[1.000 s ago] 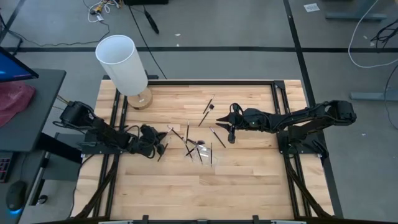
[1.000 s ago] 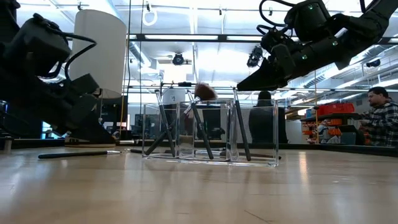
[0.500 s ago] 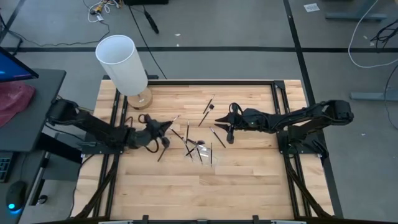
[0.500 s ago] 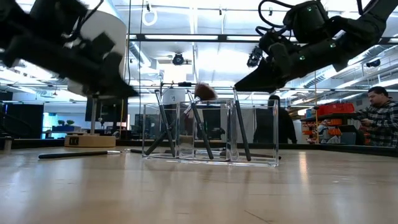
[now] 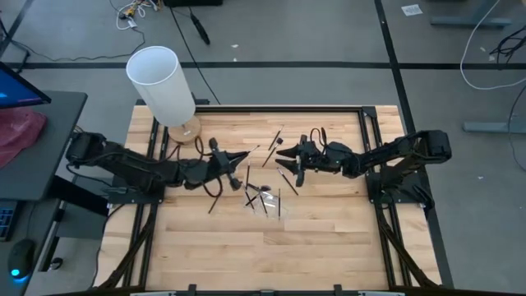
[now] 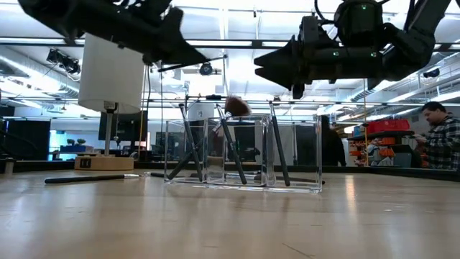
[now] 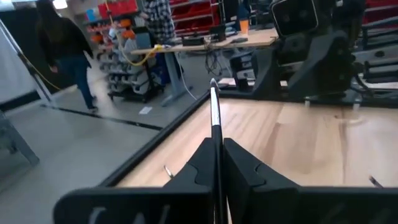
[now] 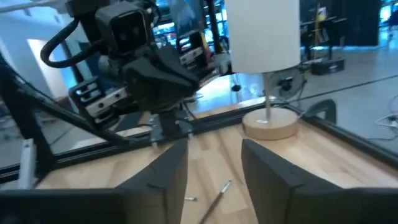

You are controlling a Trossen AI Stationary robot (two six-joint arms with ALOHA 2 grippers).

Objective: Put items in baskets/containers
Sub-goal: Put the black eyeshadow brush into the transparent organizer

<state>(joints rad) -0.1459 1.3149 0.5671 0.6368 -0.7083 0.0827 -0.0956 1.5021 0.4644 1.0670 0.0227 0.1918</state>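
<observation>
My left gripper (image 5: 239, 158) (image 6: 188, 56) hovers above the table, left of the clear holder, shut on a thin black brush (image 7: 214, 112). My right gripper (image 5: 288, 158) (image 8: 214, 168) is open, level with it and facing it from the table's right (image 6: 260, 63). The clear plastic holder (image 5: 265, 200) (image 6: 244, 152) stands on the wood, with several brushes leaning upright inside. Loose brushes lie flat on the table (image 5: 274, 148) (image 5: 288, 182) (image 5: 215, 200), and one shows in the low view (image 6: 90, 178). My left gripper pinches the brush's handle (image 7: 217, 144) between its two fingers. The brush lies along the fingers and sticks out past the tips (image 6: 215, 59), toward the table's right. It is lifted clear of the table, about level.
A tall white cylinder on a round wooden base (image 5: 163, 80) (image 6: 111, 72) stands at the table's far left corner. Dark rails (image 5: 366, 131) frame the table's sides. Bare wood (image 5: 263, 247) fills the near half. People (image 6: 438, 137) stand in the room behind.
My left gripper has risen from the table and moved right, toward the holder, carrying a brush that is now lifted clear and level. My right gripper has shifted a little toward the table's left and tipped up from a downward slant to level.
</observation>
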